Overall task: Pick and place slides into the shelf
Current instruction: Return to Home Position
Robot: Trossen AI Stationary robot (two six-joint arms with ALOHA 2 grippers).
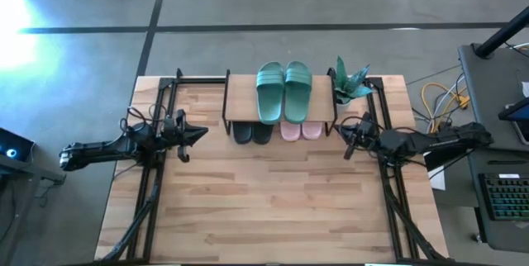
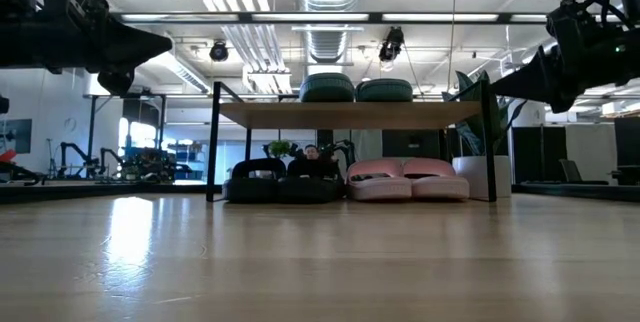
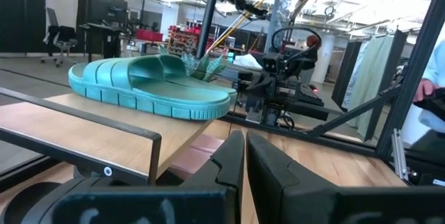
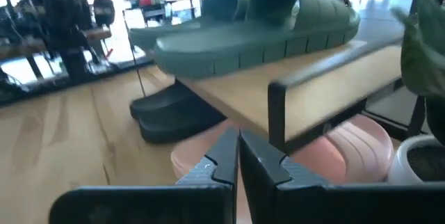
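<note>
The shelf (image 1: 281,101) stands at the table's far middle. Two teal-green slides (image 1: 283,91) lie side by side on its wooden board. Under the board, on the table, sit the black pair (image 1: 250,132) and the pale pink pair (image 1: 300,130). My left gripper (image 1: 202,131) hovers shut just left of the shelf, pointing right. My right gripper (image 1: 340,130) hovers shut just right of the shelf, pointing left. In the left wrist view the teal slides (image 3: 149,85) lie on the board; in the right wrist view the teal (image 4: 257,22), black (image 4: 177,113) and pink (image 4: 348,147) slides show.
A potted plant (image 1: 350,83) stands at the shelf's right end, close to my right gripper. Black frame rails (image 1: 157,167) run along both table sides. The near half of the table (image 1: 273,208) is bare wood. A desk with a keyboard (image 1: 504,196) sits beyond the right edge.
</note>
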